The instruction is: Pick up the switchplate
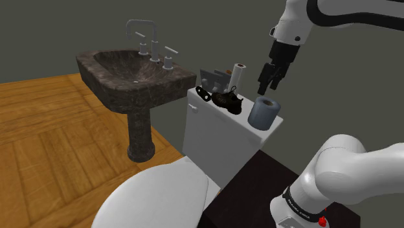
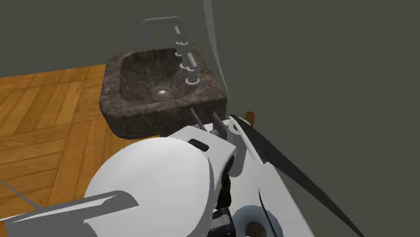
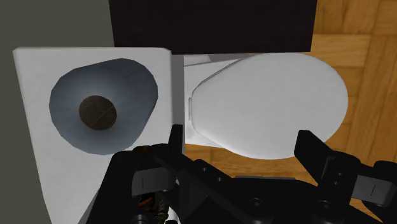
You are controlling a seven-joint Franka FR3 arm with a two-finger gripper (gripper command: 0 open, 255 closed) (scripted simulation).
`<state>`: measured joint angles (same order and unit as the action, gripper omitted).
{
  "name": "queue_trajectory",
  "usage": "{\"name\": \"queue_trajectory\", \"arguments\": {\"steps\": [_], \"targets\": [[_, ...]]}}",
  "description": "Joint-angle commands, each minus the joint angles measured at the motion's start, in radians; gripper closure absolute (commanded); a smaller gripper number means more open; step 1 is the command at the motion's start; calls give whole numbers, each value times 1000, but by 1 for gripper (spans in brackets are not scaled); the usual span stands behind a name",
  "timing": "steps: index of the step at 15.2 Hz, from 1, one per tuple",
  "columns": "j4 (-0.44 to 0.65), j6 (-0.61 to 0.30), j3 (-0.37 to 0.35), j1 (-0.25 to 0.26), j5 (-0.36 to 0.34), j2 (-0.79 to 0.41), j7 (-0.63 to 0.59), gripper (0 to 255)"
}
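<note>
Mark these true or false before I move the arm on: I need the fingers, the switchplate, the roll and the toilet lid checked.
1. The fingers are open and hold nothing. True: the gripper hangs above the tank.
2. The switchplate sits between the fingers. False: the switchplate sits on the tank's end nearer the sink, apart from the gripper.
3. The grey-blue roll lies on the floor. False: the roll stands on the tank, below the gripper.
4. The toilet lid is down. True.
</note>
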<state>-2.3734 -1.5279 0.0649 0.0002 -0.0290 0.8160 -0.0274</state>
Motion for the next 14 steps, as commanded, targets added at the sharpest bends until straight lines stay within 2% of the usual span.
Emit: {"name": "queue_trajectory", "arguments": {"steps": [1, 7, 14], "targets": [[0, 0, 0, 0, 0, 0, 0, 0], [102, -118, 27, -2, -77, -221, 69, 0], [274, -214, 47, -7, -149, -484, 135, 0]]}}
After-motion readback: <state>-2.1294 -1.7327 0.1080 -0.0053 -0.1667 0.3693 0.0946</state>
